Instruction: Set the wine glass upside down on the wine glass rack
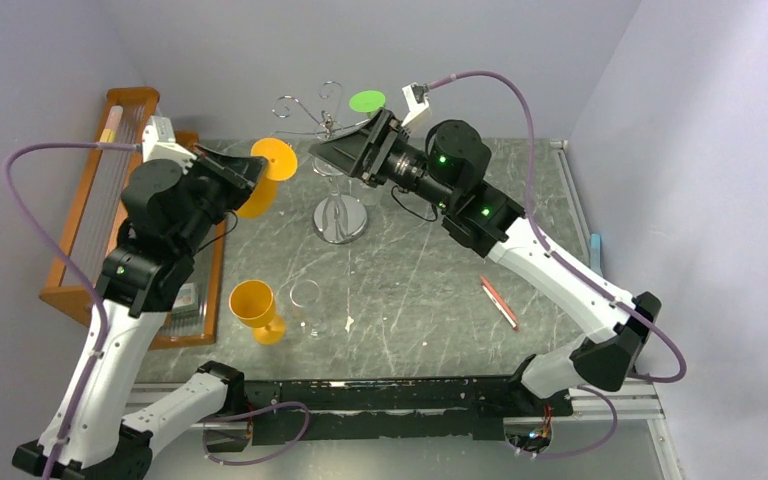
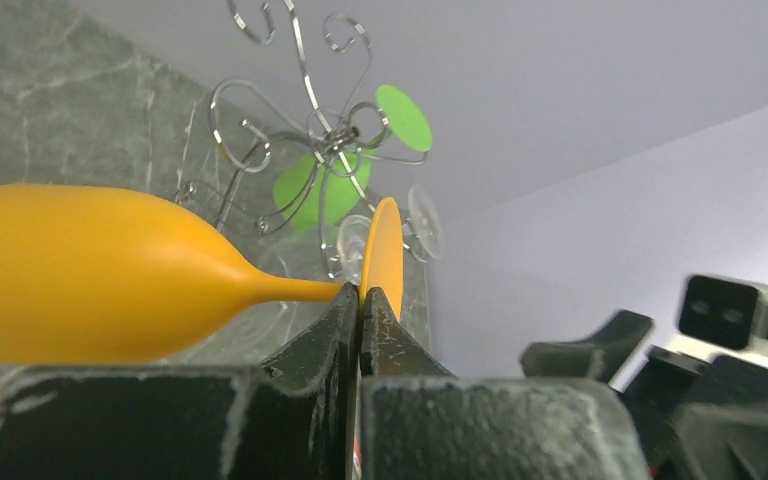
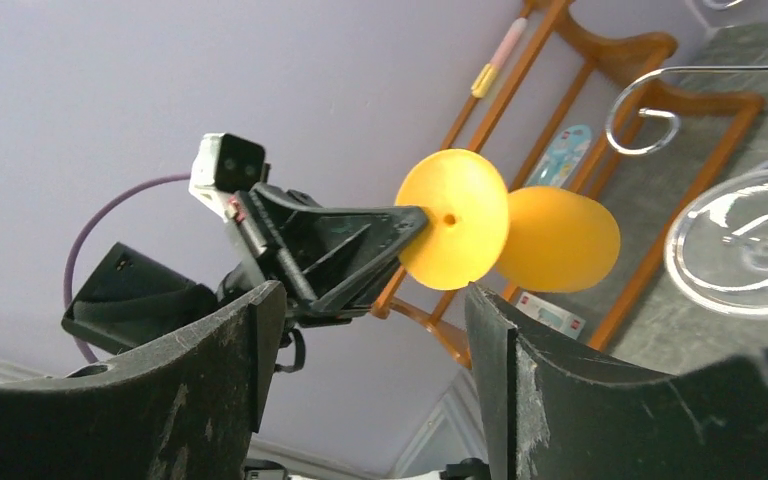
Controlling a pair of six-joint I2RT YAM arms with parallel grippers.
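An orange wine glass [image 1: 272,160] is upside down in the air, and my left gripper [image 1: 257,172] is shut on its stem. In the left wrist view the jaws [image 2: 360,292] pinch the stem between the bowl [image 2: 90,270] and the foot disc [image 2: 385,250]. The chrome wine glass rack [image 1: 340,218] stands just right of it, its curled arms [image 2: 310,130] up top. A green glass [image 2: 310,195] hangs upside down there. My right gripper [image 1: 332,158] is open beside the rack, empty, facing the orange foot disc [image 3: 452,232]. The right gripper [image 3: 370,300] holds nothing.
A wooden slatted rack [image 1: 110,200] fills the left side. A second orange glass [image 1: 255,308] and a clear glass [image 1: 305,300] stand at the front left of the table. A red pen [image 1: 500,302] lies at the right. A clear glass foot [image 3: 745,240] shows near the rack.
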